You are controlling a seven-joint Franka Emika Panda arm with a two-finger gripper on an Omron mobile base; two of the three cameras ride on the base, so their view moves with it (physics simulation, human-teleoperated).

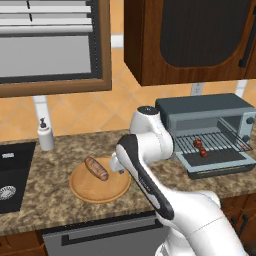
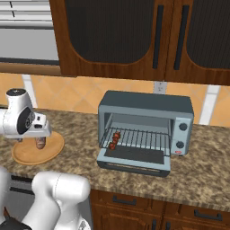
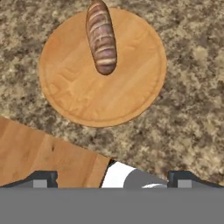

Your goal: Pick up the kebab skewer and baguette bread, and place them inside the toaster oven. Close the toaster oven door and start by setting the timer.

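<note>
Bread: I count one small oblong golden-brown baguette bread with a slashed crust (image 3: 101, 37), lying on one round wooden plate (image 3: 78, 96). In my left base view it sits on the plate's left half (image 1: 96, 168); in the right base view it is partly behind the hand (image 2: 40, 143).
Plate: it rests on the speckled granite counter (image 1: 60, 150), near the front edge, between the black sink (image 1: 12, 175) and the oven.
Skewer: one short thin kebab skewer with dark red and brown chunks (image 1: 200, 146) lies on the wire rack inside the oven, toward the rack's left side in the right base view (image 2: 114, 140).
Oven: one boxy slate grey-blue toaster oven (image 2: 148, 108) stands at the counter's back, to the right.
Door: the dark glass toaster oven door (image 2: 134, 157) is dropped flat – fully open.
Gripper: my one two-finger gripper (image 3: 111, 179) hangs above the plate's near rim, apart from the bread; the two dark tips stand spread wide, pinching nothing.
Other: one white soap bottle (image 1: 45, 134) stands beside the sink – at the back of the counter.
</note>
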